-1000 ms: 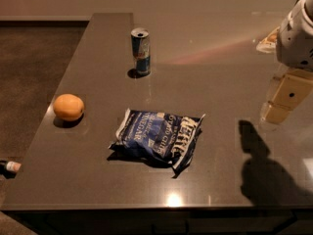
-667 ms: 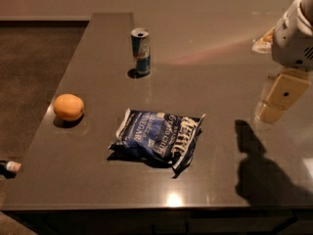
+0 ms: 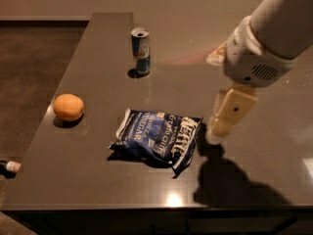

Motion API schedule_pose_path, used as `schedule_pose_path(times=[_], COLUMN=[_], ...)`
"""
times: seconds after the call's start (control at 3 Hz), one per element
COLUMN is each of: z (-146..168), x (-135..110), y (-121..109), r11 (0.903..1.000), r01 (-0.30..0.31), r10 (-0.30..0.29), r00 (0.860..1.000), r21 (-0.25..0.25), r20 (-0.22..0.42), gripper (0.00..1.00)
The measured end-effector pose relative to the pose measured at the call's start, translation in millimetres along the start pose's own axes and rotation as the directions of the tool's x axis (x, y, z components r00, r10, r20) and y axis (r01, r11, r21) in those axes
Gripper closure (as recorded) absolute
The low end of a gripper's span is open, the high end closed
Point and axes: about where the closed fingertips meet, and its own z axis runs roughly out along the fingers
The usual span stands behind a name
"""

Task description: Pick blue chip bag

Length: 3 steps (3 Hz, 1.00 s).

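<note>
**Dark table [image 3: 98, 62]: bag [image 3: 156, 138] beside my gripper [image 3: 218, 127]**

The bag lies flat near the table's front edge. My gripper hangs just off its striped end, above the tabletop. It is parted wide.

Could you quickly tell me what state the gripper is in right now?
Gripper: just right of the blue chip bag; fully open.
</note>
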Motion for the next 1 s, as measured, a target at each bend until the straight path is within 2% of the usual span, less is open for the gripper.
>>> schedule_pose_path(times=[0.33, 1.0], z=[35.4, 101.1], x=[-33.5, -71.8], y=[15.8, 29.9], r11=[0.9977, 0.9895], r01=[0.034, 0.100], r10=[-0.032, -0.095], r00=[0.999, 0.994], r21=[-0.058, -0.105], r20=[0.035, 0.050], gripper=[0.00, 0.00])
